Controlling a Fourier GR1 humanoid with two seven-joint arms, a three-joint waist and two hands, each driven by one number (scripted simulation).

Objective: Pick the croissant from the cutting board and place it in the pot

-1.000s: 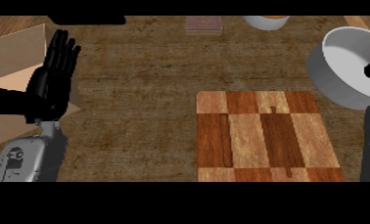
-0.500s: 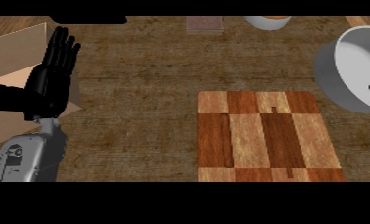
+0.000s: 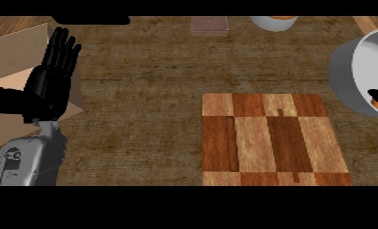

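Far left: the left hand [image 3: 50, 80] stands upright near the view's left edge, fingers straight and close together, pointing away from the robot. It is open wide, holds nothing and is at rest. Its grey forearm [image 3: 31, 159] enters from the lower left corner. Behind and beside the hand lies a tan cardboard box [image 3: 21, 53], partly covered by it.

Top edge: a dark flat shape [image 3: 90, 20] is cut off by the frame. Right of it sits a small brown block [image 3: 210, 24], then a white bowl [image 3: 274, 22] with orange contents, only partly visible.

Centre: the surface [image 3: 148, 83] is dark, mottled brown wood.

Right of centre: the cutting board [image 3: 272, 140] lies flat on the surface, its light and dark wood strips cut off by the view's lower edge.

Far right: the pot [image 3: 347, 75], grey outside and pale inside, is cut off by the right edge and stands just beyond the board's upper right corner. Inside it, at the frame edge, an orange-brown sliver shows, apparently the croissant [image 3: 368, 105]. Just above it is a small black shape, apparently part of the right hand [image 3: 373, 93]. How far that hand is open, and whether it has hold of anything, cannot be told.
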